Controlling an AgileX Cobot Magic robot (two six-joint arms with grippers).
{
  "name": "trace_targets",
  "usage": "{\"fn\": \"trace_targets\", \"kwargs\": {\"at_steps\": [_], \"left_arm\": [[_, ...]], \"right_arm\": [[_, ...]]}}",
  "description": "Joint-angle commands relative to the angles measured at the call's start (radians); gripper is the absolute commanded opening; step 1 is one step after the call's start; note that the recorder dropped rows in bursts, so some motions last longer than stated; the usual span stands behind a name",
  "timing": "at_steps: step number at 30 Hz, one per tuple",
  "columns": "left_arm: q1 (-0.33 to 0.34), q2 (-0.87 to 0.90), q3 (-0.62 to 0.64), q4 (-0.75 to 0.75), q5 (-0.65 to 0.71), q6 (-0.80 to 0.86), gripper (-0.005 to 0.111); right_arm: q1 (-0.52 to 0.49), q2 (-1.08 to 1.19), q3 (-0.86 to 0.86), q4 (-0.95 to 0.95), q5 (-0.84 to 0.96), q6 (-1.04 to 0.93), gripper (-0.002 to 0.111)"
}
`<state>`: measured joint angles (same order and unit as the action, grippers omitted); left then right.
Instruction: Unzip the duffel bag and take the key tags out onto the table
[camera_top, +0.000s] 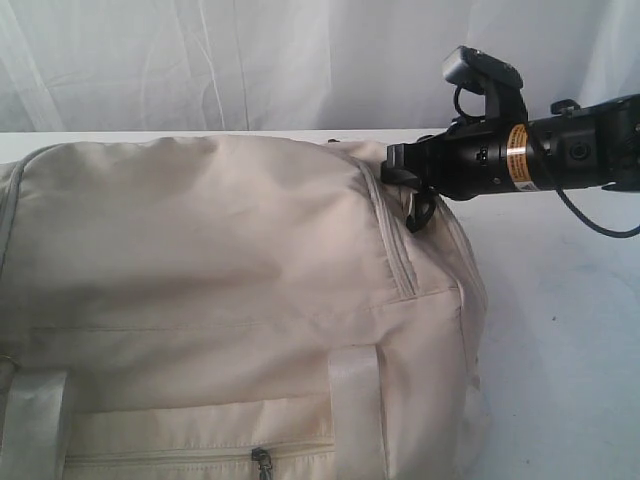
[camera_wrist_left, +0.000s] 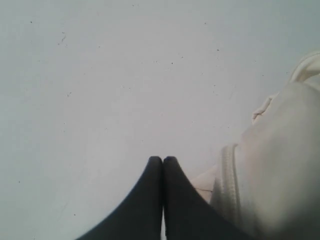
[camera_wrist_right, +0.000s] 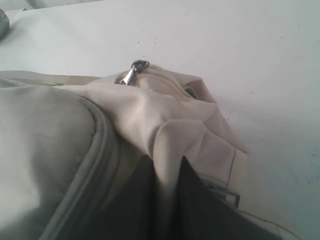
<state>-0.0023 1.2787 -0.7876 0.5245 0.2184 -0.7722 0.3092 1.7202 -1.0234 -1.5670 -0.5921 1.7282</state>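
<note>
The cream duffel bag (camera_top: 220, 260) lies zipped on the white table (camera_top: 560, 300) and fills most of the exterior view. My right gripper (camera_top: 398, 165) reaches in from the right to the bag's right end, above a black D-ring (camera_top: 420, 212). In the right wrist view it (camera_wrist_right: 167, 162) is shut on a raised fold of the bag's fabric (camera_wrist_right: 170, 135), with a metal zipper pull (camera_wrist_right: 131, 74) just beyond. My left gripper (camera_wrist_left: 162, 159) is shut on a thin bit of the bag's fabric, with the bag's end (camera_wrist_left: 285, 150) beside it. The key tags are hidden.
A pale webbing handle (camera_top: 355, 400) and a front pocket zipper (camera_top: 262, 460) show on the bag's near side. A white curtain (camera_top: 250, 60) hangs behind the table. Bare tabletop lies to the right of the bag.
</note>
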Motion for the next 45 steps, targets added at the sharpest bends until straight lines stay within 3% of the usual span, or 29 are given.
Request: {"fn": "trace_targets", "kwargs": {"at_steps": [1, 22, 29, 36, 39, 45], "left_arm": [[0.0, 0.001, -0.004, -0.001, 0.019, 0.01, 0.0], [0.0, -0.034, -0.004, 0.037, 0.014, 0.075, 0.0], [0.0, -0.051, -0.005, 0.038, -0.024, 0.075, 0.0], [0.0, -0.182, -0.005, 0.057, -0.029, 0.099, 0.0], [0.0, -0.245, -0.005, 0.057, 0.015, 0.122, 0.0], [0.0, -0.354, -0.005, 0.057, 0.253, 0.122, 0.016]], "right_arm": [[-0.004, -0.024, -0.005, 0.031, 0.024, -0.005, 0.0], [-0.161, -0.093, -0.002, 0.047, 0.034, 0.086, 0.0], [-0.167, -0.093, -0.002, 0.047, -0.022, 0.135, 0.0], [-0.167, -0.093, -0.002, 0.047, -0.023, 0.135, 0.002], [-0.167, -0.093, -0.002, 0.047, -0.023, 0.135, 0.015], [-0.167, -0.116, -0.002, 0.045, -0.049, 0.053, 0.067]]}}
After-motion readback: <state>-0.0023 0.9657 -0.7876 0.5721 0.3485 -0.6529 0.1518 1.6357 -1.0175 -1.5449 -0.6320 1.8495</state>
